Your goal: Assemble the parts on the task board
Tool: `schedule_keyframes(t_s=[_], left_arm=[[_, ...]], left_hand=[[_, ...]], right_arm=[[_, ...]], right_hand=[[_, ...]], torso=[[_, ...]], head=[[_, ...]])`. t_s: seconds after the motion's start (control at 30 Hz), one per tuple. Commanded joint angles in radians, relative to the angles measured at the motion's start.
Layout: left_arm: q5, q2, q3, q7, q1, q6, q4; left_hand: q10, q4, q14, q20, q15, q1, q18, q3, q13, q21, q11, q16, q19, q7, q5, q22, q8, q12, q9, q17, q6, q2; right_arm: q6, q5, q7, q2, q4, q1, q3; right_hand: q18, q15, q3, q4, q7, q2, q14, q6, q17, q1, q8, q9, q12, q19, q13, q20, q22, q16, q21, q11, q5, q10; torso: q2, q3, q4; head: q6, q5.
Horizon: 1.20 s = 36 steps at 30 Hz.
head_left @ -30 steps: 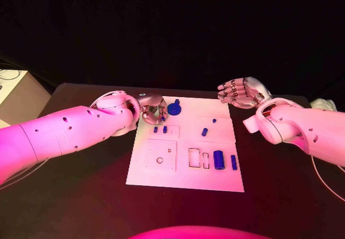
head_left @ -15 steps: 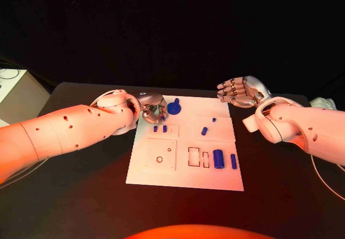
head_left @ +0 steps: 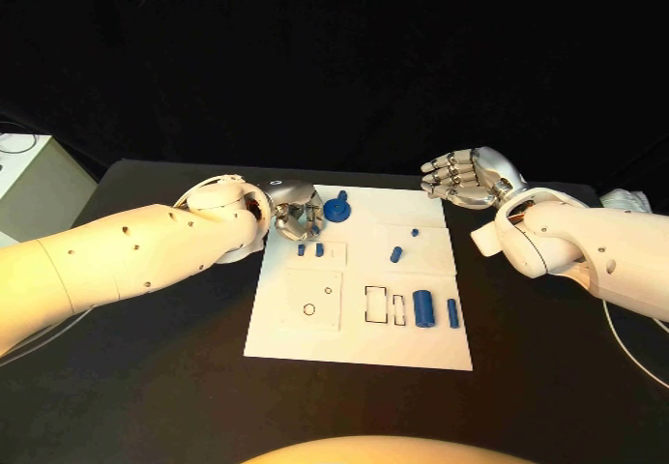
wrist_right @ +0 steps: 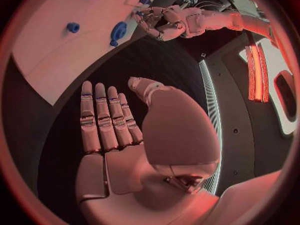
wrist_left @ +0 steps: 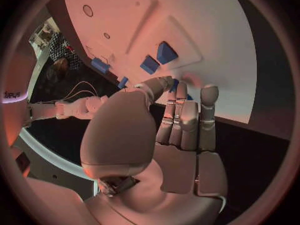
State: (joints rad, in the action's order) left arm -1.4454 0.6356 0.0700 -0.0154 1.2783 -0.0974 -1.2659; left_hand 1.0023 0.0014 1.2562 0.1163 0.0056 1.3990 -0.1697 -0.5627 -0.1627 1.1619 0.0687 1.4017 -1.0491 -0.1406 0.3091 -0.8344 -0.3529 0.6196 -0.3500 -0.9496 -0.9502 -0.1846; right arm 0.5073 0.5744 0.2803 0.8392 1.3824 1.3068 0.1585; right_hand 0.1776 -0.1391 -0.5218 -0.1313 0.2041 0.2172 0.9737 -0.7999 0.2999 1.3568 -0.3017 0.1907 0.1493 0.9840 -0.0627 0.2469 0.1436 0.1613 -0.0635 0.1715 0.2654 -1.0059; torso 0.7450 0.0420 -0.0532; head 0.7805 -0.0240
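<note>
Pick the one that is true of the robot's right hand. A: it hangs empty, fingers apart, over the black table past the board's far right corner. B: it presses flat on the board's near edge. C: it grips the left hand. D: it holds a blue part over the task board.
A: the right hand holds nothing, fingers apart, above the black table beside the task board.

The task board [head_left: 300,333] lies mid-table [head_left: 139,387], parts [head_left: 422,308] on it.

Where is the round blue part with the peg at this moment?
In the head view, the round blue part stands at the far edge of the task board, on its left half, just beside the left hand. Two small blue parts lie nearer.
</note>
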Motion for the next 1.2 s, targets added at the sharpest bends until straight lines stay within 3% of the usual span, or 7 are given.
schedule_keyframes(t_s=[0.03, 0.2, 0.3, 0.43, 0.93, 1.07, 1.2], left_arm=[[-0.005, -0.002, 0.004, 0.002, -0.007, 0.023, -0.004], [0.000, -0.002, 0.004, 0.005, -0.007, 0.014, -0.004], [0.002, -0.001, 0.004, 0.005, -0.007, 0.006, -0.004], [0.004, 0.001, 0.004, 0.006, -0.007, -0.004, -0.004], [0.008, 0.010, 0.003, 0.003, -0.007, -0.029, -0.001], [0.008, 0.020, 0.000, 0.001, -0.007, -0.028, -0.003], [0.018, 0.037, -0.002, 0.002, -0.007, -0.022, -0.006]], left_hand=[[-0.009, 0.001, 0.003, -0.003, 0.002, -0.006, 0.007, 0.004, 0.003, -0.006, 0.002, 0.006, 0.003, 0.000, -0.001, 0.001, 0.006, -0.007, 0.004, 0.002, 0.007, -0.007], [-0.017, 0.001, 0.000, -0.002, 0.004, -0.010, 0.007, 0.002, -0.005, -0.009, 0.005, 0.008, 0.005, -0.005, -0.001, 0.005, 0.030, -0.003, 0.012, 0.004, 0.029, -0.012], [-0.021, 0.001, -0.006, -0.001, 0.006, -0.016, 0.005, 0.000, -0.017, -0.016, 0.004, 0.009, 0.010, -0.010, -0.001, 0.014, 0.079, 0.010, 0.032, 0.013, 0.098, -0.024], [-0.026, 0.004, -0.009, -0.002, 0.005, -0.021, 0.004, 0.003, -0.027, -0.021, 0.004, 0.009, 0.011, -0.006, -0.001, 0.019, 0.098, 0.021, 0.040, 0.017, 0.124, -0.032], [-0.026, 0.004, -0.005, -0.006, 0.001, -0.020, 0.005, 0.007, -0.043, -0.021, -0.001, 0.014, 0.005, -0.001, -0.001, 0.015, 0.117, 0.045, 0.048, 0.010, 0.156, -0.036], [-0.027, 0.004, -0.007, -0.006, 0.001, -0.019, 0.004, 0.008, -0.044, -0.024, -0.001, 0.013, 0.009, -0.001, -0.001, 0.021, 0.118, 0.046, 0.048, 0.015, 0.158, -0.037], [-0.062, 0.005, -0.054, -0.005, 0.007, -0.019, -0.008, 0.010, -0.050, -0.067, 0.007, -0.008, 0.059, -0.002, 0.001, 0.084, 0.118, 0.048, 0.048, 0.081, 0.161, -0.039]], right_arm=[[0.000, 0.008, 0.009, 0.000, 0.000, 0.000, 0.000], [-0.001, 0.007, 0.009, 0.000, 0.000, 0.000, 0.000], [-0.001, 0.007, 0.009, 0.000, 0.000, 0.000, 0.000], [-0.001, 0.006, 0.006, 0.001, 0.000, 0.000, 0.000], [-0.015, 0.033, -0.026, 0.004, -0.005, -0.001, 0.000], [-0.047, 0.114, -0.058, 0.005, -0.011, -0.001, 0.000], [-0.096, 0.236, -0.085, 0.007, -0.019, -0.001, 0.000]], right_hand=[[0.006, -0.003, -0.001, 0.005, 0.028, -0.001, 0.000, -0.002, -0.002, -0.011, 0.004, -0.002, -0.005, 0.003, 0.000, 0.002, -0.002, -0.004, 0.001, 0.008, 0.005, -0.001], [0.006, -0.004, -0.001, 0.006, 0.028, -0.001, -0.001, -0.003, -0.004, -0.012, 0.005, -0.002, -0.006, 0.002, 0.000, 0.003, -0.004, -0.006, 0.001, 0.008, 0.005, -0.002], [0.006, -0.004, -0.001, 0.006, 0.028, -0.001, -0.001, -0.003, -0.005, -0.012, 0.005, -0.002, -0.007, 0.001, 0.000, 0.003, -0.005, -0.006, 0.001, 0.008, 0.005, -0.002], [0.006, -0.005, 0.000, 0.006, 0.029, -0.002, -0.002, -0.003, -0.006, -0.014, 0.006, -0.002, -0.008, 0.000, 0.000, 0.003, -0.007, -0.008, 0.001, 0.008, 0.005, -0.003], [0.008, 0.000, 0.004, 0.021, 0.025, 0.001, 0.024, -0.005, -0.020, -0.008, 0.012, -0.004, -0.022, 0.017, 0.000, 0.001, -0.024, -0.009, -0.007, 0.006, 0.003, -0.005], [0.008, 0.038, 0.005, 0.066, 0.004, 0.006, 0.141, -0.035, -0.006, 0.022, 0.008, -0.001, -0.022, 0.123, -0.002, -0.042, -0.018, 0.037, -0.052, -0.016, -0.006, -0.045], [0.002, 0.091, 0.029, 0.123, -0.014, -0.006, 0.278, -0.087, 0.032, 0.059, 0.003, 0.001, -0.016, 0.244, -0.001, -0.108, 0.033, 0.098, -0.150, -0.046, -0.021, -0.114]], torso=[[0.000, 0.0000, -0.0004], [0.001, -0.0006, 0.0007], [0.000, -0.0010, 0.0010], [0.000, -0.0004, 0.0007], [0.000, -0.0004, 0.0005], [0.000, -0.0005, 0.0013], [-0.001, -0.0004, 0.0010]], head=[[0.000, 0.001], [0.001, -0.001], [0.003, 0.001], [0.003, 0.000], [0.001, 0.001], [-0.003, 0.001], [-0.009, 0.004]])
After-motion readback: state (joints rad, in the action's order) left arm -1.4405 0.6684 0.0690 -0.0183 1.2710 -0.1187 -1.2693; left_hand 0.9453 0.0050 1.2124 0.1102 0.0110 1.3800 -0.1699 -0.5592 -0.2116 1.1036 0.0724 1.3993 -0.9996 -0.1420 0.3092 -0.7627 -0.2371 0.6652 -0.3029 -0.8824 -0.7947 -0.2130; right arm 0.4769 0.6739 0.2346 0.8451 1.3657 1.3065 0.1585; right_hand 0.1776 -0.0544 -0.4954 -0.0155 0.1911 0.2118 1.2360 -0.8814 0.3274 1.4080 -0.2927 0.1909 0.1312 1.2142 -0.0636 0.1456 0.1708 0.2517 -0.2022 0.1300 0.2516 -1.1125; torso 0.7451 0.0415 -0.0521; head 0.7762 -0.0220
